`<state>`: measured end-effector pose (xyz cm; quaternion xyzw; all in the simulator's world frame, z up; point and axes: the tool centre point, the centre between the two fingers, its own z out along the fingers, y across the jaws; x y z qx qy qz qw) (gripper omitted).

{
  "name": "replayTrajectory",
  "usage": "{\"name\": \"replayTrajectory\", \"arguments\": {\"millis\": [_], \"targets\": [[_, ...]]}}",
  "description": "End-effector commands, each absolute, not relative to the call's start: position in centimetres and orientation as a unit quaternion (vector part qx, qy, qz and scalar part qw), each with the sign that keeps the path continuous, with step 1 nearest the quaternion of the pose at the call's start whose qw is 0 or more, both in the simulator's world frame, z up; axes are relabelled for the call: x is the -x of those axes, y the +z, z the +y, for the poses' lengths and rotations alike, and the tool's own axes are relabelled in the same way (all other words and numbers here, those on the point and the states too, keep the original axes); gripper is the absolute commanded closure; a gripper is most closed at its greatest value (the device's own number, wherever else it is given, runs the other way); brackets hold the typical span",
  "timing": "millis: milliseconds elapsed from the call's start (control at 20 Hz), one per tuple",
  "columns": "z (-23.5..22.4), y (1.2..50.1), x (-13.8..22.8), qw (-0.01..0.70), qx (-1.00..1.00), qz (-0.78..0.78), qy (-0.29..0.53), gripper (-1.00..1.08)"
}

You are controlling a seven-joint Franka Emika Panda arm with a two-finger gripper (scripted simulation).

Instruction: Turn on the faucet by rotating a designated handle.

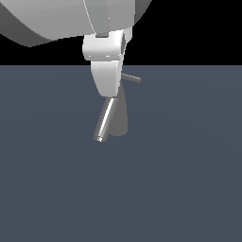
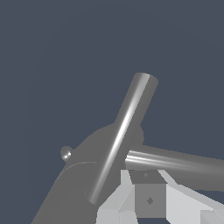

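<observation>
Nearest the exterior camera, the robot arm (image 1: 66, 19) fills the top of the picture, and its white gripper (image 1: 108, 78) hangs down in front of the faucet (image 1: 120, 118), hiding the top cap. From here a finger can be seen.

In the wrist view, pale finger parts show at the edge of the picture, with the gripper (image 2: 148, 197) right up against a grey rod (image 2: 175, 162) that runs sideways from the faucet's top. This rod appears to be the handle, though I cannot be sure. Whether the pincer is released, clenched or grasping the rod cannot be told.

Just behind the gripper, the faucet stands upright on the flat grey-blue floor (image 1: 189, 189), near the middle of the scene. Its shiny spout (image 1: 105, 120) slants down toward the exterior view's left and nearer the camera. The thin handle (image 1: 132, 78) sticks out toward the exterior view's right, at gripper height.

The gripper probably sits this low and close so that it can push the handle around the cap.

Beyond the faucet there is only black background.
</observation>
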<state>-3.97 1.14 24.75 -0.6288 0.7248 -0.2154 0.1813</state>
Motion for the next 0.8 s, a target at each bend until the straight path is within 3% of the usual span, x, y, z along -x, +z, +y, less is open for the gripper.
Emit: {"name": "replayTrajectory", "arguments": {"millis": [0,750], "targets": [[-1.1,26.2,2.4,0.188,0.61,0.736,-0.223,1.08],[-5.5,28.8,-0.5,0.178,0.588,0.754,-0.232,1.08]]}}
